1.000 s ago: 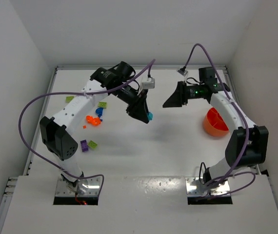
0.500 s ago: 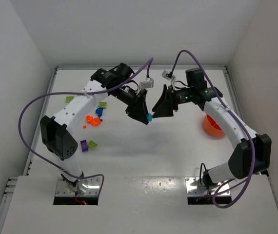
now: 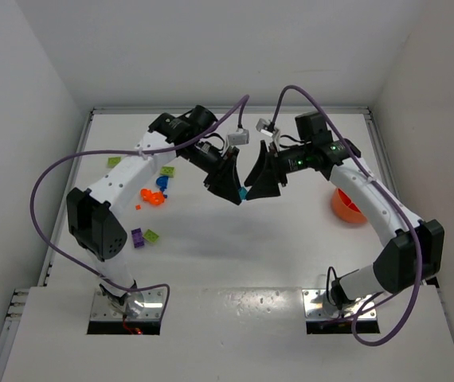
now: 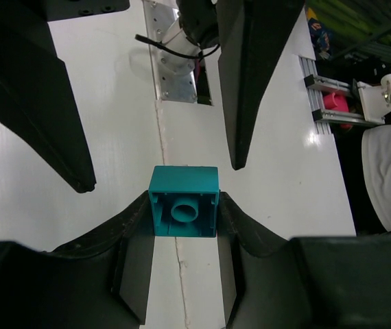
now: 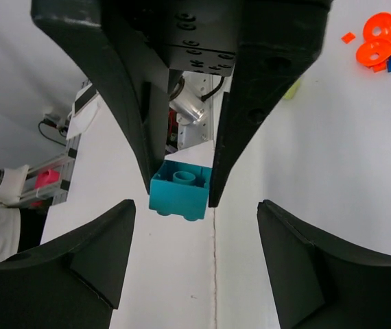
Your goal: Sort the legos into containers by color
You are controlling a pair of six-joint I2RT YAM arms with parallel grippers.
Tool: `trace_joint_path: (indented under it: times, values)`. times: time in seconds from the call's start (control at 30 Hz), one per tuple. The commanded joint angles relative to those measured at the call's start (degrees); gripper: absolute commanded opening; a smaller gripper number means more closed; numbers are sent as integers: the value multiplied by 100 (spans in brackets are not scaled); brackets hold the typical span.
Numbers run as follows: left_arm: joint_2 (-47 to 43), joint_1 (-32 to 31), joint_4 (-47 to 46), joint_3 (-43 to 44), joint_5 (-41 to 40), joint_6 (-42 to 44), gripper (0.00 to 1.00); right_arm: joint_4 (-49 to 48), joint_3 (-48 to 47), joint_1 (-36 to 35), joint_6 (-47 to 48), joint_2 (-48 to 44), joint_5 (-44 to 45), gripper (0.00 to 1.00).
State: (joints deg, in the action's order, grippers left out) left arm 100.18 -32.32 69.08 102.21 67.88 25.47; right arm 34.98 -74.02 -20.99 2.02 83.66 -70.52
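Two wrist views reveal what the overhead view blurs: the left jaws grip a teal lego (image 4: 184,210) by its sides above the table's middle, and the right jaws stand spread wide around it, not touching. The orange tub (image 3: 345,211) sits near the table's right edge.

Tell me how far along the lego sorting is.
Done: nothing I can confirm; the orange tub is too small in the top view to show its contents. In hand: the left gripper holds a teal brick, and the right gripper faces it open, apparently for a handover. Left: orange pieces, a blue brick, a purple brick and lime bricks lie loose on the table.
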Motion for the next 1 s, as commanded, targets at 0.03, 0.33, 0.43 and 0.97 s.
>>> trace_joint_path:
  times: [0.03,0.33,0.43,0.97]
  values:
    - [-16,120,-35,-17,252,212,0,88,-253,-89,352,-139,-85,72]
    - [89,182,-35,-17,252,212,0,325,-359,-247,466,-192,30,72]
    - [89,182,-35,-17,252,212,0,325,-412,-300,466,-192,82,69]
    - [89,182,-149,-17,77,45,0,325,-570,-537,466,-25,495,40]
